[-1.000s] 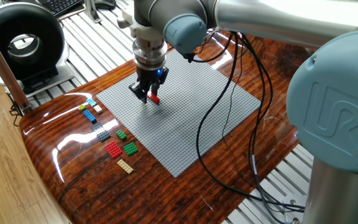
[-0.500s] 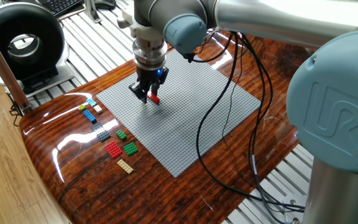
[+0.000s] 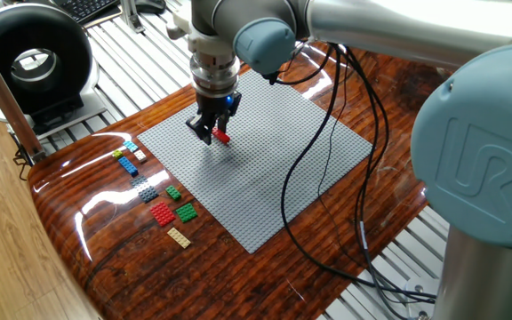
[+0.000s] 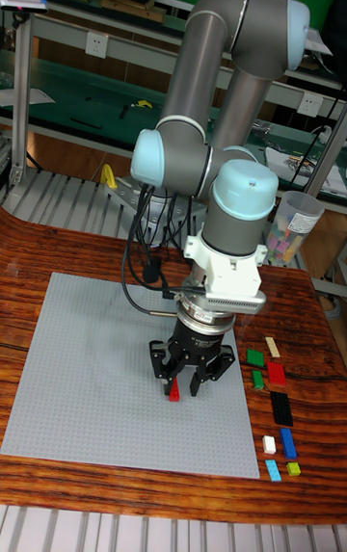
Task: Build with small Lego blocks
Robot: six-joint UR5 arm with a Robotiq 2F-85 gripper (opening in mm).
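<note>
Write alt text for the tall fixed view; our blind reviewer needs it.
A UR5 arm's gripper is partly open beside a small red Lego brick over a grey studded baseplate on a wooden table. More small Lego blocks lie in a row to its right.

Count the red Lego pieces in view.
2: a small red brick between the gripper fingers over the grey baseplate; a red plate lying among the loose pieces.

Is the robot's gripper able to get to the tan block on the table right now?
Probably yes. The gripper is partly open beside a red block over the baseplate, so its fingers are empty. The tan block lies apart from the other blocks with nothing over it, so the way looks free.
</note>
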